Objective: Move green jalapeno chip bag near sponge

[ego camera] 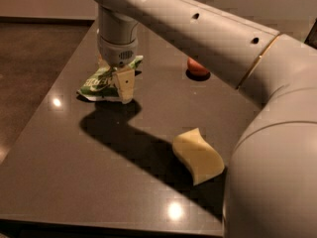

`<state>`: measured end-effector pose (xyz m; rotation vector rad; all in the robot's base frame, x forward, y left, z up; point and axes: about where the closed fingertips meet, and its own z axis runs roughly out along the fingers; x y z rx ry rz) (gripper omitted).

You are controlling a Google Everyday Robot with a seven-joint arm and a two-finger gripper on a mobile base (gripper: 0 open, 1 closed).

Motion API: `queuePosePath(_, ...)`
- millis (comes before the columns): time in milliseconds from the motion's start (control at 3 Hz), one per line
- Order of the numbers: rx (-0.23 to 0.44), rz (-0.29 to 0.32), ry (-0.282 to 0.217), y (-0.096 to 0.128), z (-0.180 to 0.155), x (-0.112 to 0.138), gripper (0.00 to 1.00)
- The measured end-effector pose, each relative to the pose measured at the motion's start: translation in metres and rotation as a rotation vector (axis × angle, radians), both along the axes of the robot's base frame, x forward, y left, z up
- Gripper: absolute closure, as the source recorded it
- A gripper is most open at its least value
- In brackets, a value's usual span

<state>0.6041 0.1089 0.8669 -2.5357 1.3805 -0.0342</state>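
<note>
The green jalapeno chip bag (95, 85) lies crinkled on the dark table (89, 177) at the far left. My gripper (114, 76) hangs straight down over the bag's right end, open, with one pale finger (125, 85) in front of the bag and the other behind it. The bag rests on the table. The pale yellow sponge (198, 155) with wavy sides lies at the front right of the table, well apart from the bag.
A small red-orange apple (197, 68) sits at the back right, partly hidden by my arm (208, 29). The arm crosses the upper right of the view. The table's left edge (44, 113) drops to a dark floor.
</note>
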Motion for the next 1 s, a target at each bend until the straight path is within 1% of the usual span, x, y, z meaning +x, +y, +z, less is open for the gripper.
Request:
queuePosePath(333, -0.011, 0.009, 0.014, 0.003, -0.004, -0.001, 0.46)
queuePosePath(667, -0.01, 0.004, 0.017, -0.003, -0.004, -0.002, 0.7)
queuePosePath(1000, 0.013, -0.015, 0.011, -0.016, 0.007, -0.006, 0.93)
